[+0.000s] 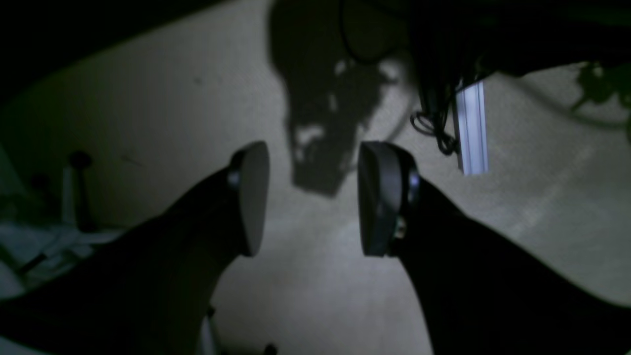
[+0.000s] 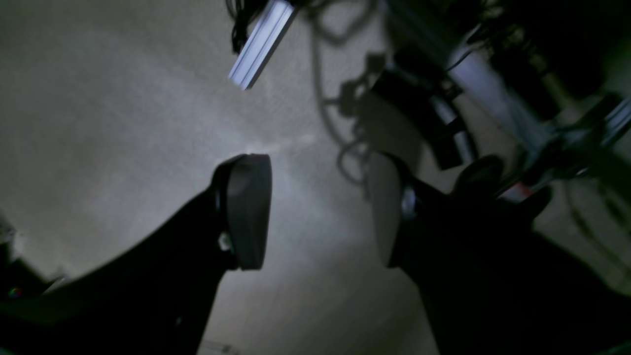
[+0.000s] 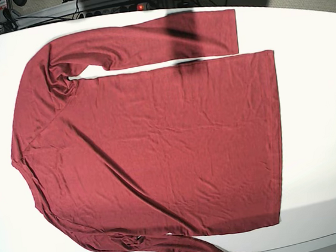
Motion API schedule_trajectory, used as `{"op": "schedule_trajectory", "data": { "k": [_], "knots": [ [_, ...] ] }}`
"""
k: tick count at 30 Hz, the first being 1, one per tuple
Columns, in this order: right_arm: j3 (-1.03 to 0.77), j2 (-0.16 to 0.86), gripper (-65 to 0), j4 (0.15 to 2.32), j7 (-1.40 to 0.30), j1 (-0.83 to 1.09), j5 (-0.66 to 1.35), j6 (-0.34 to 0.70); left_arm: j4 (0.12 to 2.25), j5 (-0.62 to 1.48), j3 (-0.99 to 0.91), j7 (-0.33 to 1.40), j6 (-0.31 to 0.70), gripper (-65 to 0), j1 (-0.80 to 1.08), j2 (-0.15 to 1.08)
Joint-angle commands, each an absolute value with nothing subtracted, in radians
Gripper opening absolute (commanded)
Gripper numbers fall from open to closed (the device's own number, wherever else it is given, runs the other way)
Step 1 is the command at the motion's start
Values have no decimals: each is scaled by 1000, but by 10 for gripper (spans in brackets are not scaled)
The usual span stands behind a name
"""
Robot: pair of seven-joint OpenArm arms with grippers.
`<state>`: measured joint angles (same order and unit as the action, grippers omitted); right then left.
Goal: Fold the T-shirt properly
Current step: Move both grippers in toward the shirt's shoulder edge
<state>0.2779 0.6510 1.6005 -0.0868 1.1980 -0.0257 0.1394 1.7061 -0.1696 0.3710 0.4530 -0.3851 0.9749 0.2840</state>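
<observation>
Nearest the wrist cameras, the left hand point(image 1: 313, 197) and the right hand point(image 2: 320, 212) each show two smooth, rounded dark pads spread apart, holding nothing, over a pale, grainy floor point(image 1: 542, 197). The T-shirt point(image 3: 158, 145), thin maroon knit with fine wrinkles, lies flat on the glossy white counter point(image 3: 314, 86), its long axis running left to right: neck left, hem right, one sleeve along the far edge

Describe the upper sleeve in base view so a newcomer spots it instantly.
On the white table the maroon T-shirt lies spread flat. Its upper sleeve runs along the far edge, above the body. Unlike the lower sleeve, it lies straight and fully in frame.
</observation>
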Motion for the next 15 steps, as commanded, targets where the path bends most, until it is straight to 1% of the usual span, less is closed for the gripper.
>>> {"op": "schedule_trajectory", "data": {
  "k": [1,5,8,12,15],
  "knots": [
    [258,663,-323,1639,-75,1231,-27,128,1747,-211,374,441,-419,-360,1013,286],
    [175,662,-323,1757,-76,1267,-27,116,1866,-380,374,419,-491,-360,1077,286],
    [122,663,-323,1837,-76,1272,-27,117,1948,-423,374,423,-491,-360,1094,304],
    [68,662,-323,1940,-76,1272,-27,116,2042,-441,374,457,-492,-360,1094,368],
    [30,663,-323,2007,-76,1272,-27,116,2093,-531,374,495,-527,-360,1094,402]
  ]
}}
